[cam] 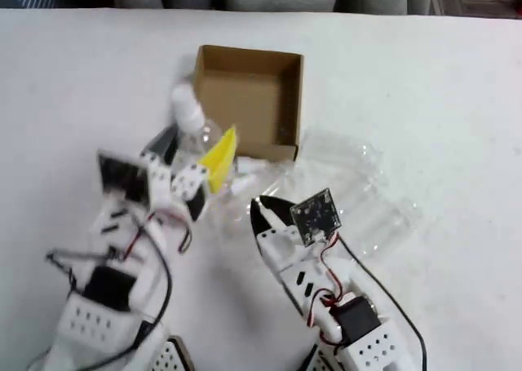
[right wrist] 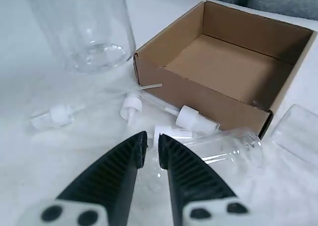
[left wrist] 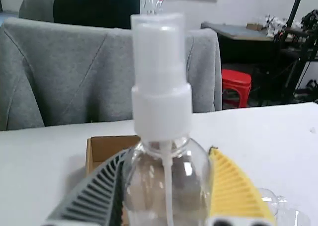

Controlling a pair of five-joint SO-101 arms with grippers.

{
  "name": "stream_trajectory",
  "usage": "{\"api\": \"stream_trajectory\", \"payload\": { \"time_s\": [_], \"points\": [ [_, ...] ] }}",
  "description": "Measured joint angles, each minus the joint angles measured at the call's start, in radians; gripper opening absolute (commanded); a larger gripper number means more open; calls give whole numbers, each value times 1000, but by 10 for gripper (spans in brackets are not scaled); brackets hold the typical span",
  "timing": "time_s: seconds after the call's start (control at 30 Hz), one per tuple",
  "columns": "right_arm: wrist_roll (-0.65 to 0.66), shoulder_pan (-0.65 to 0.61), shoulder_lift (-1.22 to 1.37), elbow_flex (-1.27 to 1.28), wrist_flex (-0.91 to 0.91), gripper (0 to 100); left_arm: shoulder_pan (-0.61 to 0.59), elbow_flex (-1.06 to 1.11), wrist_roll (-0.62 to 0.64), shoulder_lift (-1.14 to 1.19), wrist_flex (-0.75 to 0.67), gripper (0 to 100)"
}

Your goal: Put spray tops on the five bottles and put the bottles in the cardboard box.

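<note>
The bottle (left wrist: 164, 181) stood upright in the left gripper (cam: 194, 151), clamped at its rounded shoulder between one grey jaw and one yellow jaw, with a spray top (left wrist: 160, 77) seated on its neck. In the high view it sat by the near-left corner of the cardboard box (cam: 245, 102); whether it had cleared the box wall could not be told.

The step in hand looked to be setting this capped bottle into the box. Doing that well would mean carrying it high enough for the base to pass the cardboard wall, centring it over the bare floor, and lowering it close to that floor before letting go, since a smooth round bottle is likely to tip or roll if dropped.

The bottle was clear plastic and looked empty, its dip tube running down the middle; the white top sat straight.

The right gripper (right wrist: 151, 141) lay low over the table (cam: 424, 77), black jaws drawn almost together on nothing. Ahead of it were loose spray tops (right wrist: 196, 117) and a clear bottle lying on its side (right wrist: 223, 146) just before the box.
</note>
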Motion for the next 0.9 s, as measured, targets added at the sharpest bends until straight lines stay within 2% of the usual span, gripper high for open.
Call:
{"api": "stream_trajectory", "payload": {
  "time_s": [0.13,0.23,0.33,0.57,0.9],
  "points": [
    [-44,-15,0,0,-8,15,0,-170,2,279,-14,23],
    [-64,-78,0,0,-57,15,38,-218,2,430,-92,23],
    [-74,-71,0,0,-84,15,87,-226,5,528,-173,23],
    [-78,-44,0,2,-130,15,161,-227,5,566,-193,23],
    [-80,28,2,25,-201,15,189,-184,5,543,-192,23]
  ]
}}
